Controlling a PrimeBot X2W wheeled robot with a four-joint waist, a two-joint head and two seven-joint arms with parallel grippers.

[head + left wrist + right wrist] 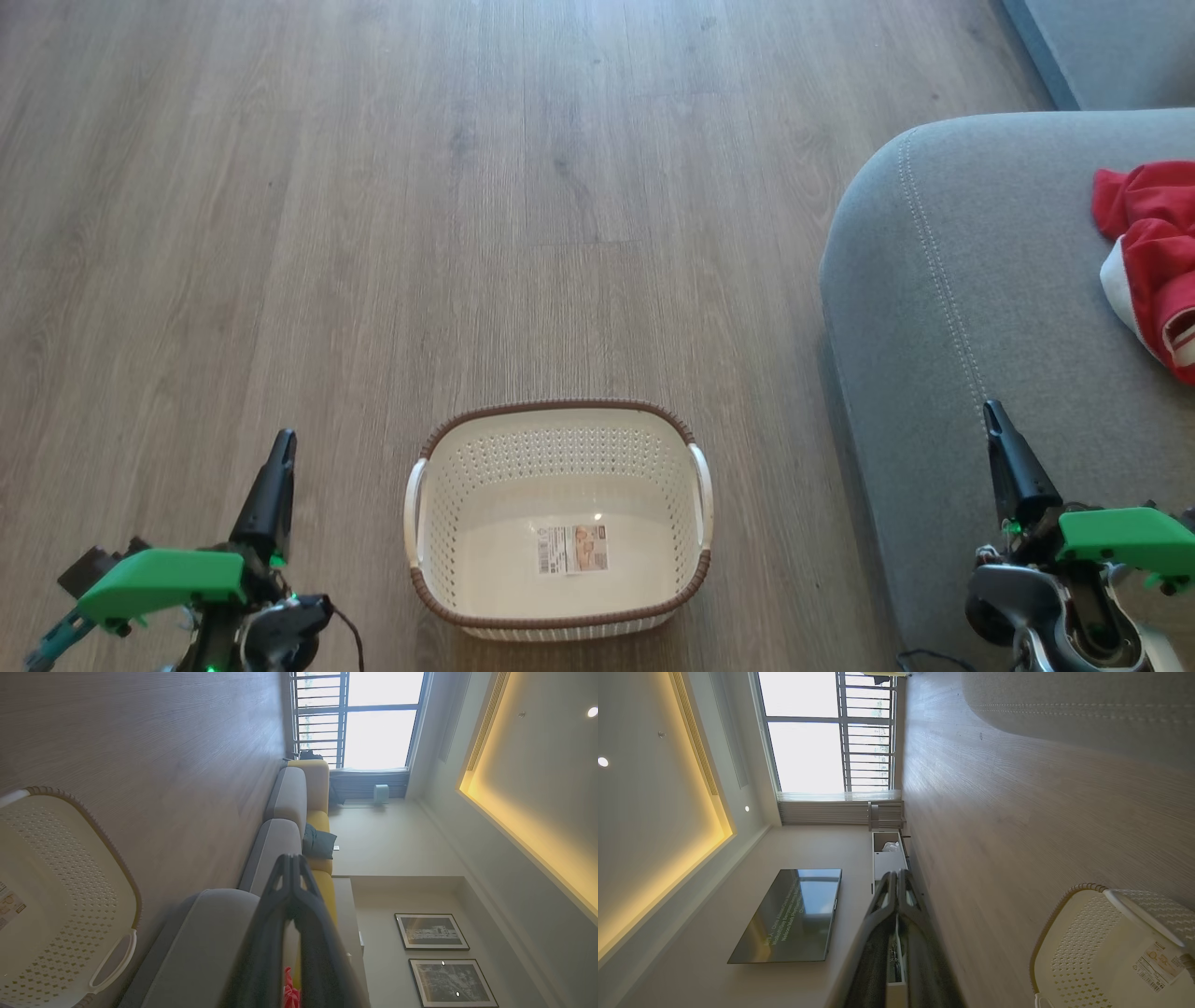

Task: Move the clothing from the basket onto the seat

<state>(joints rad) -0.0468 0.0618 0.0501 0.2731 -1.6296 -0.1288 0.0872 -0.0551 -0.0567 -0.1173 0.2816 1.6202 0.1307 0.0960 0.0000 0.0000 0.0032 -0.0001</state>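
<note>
Standing at lower centre of the head view, the basket [560, 448] contains a label sticker [571, 549] on its floor. The clothing [1153, 252], crumpled red fabric with white trim, lies on the seat [971, 280] at the right edge, long axis running top to bottom. Left gripper [283, 443] and right gripper [994, 415]: fingers pressed together, holding nothing.

Cream basket [560, 523] with brown rim, red-and-white clothing [1153, 252], grey seat [971, 308], grey-brown wood-grain floor [373, 233].
</note>
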